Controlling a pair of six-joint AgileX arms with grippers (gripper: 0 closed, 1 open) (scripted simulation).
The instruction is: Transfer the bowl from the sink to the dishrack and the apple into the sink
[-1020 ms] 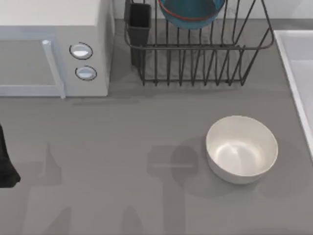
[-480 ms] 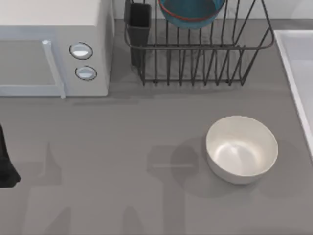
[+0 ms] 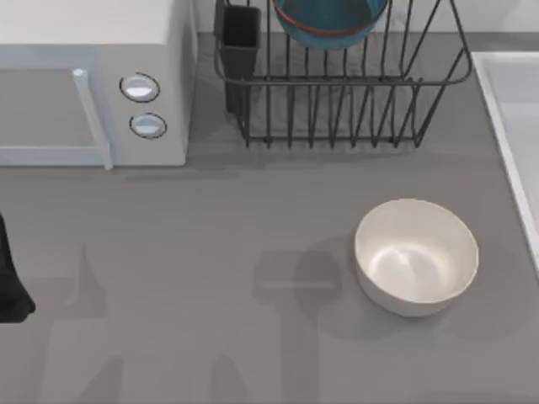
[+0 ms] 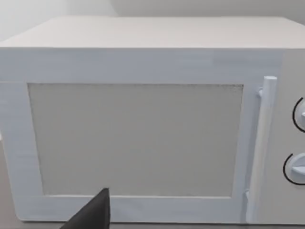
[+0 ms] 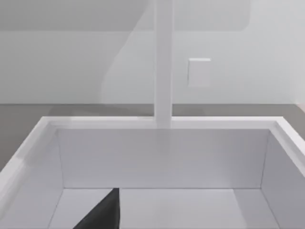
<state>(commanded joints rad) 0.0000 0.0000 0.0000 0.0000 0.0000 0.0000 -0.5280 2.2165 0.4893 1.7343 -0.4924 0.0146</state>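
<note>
— Where is the bowl [image 3: 328, 21]?
— In the dishrack [image 3: 354, 101] at the table's [image 3: 210, 252] far edge, beside the black cup [image 3: 240, 38]. The sink [image 3: 509, 126] sits at the right edge.
— And the tools?
— The left arm [image 3: 10, 278] rests at the left edge, facing the microwave [image 4: 143, 119]; a dark tip of the left tool [image 4: 93, 214] shows, but I cannot tell how wide it stands. The right tool [image 5: 102, 214] hangs over the sink basin; same there.
— Anything else?
— A white bowl [image 3: 417, 257] stands near the middle-right.
</note>
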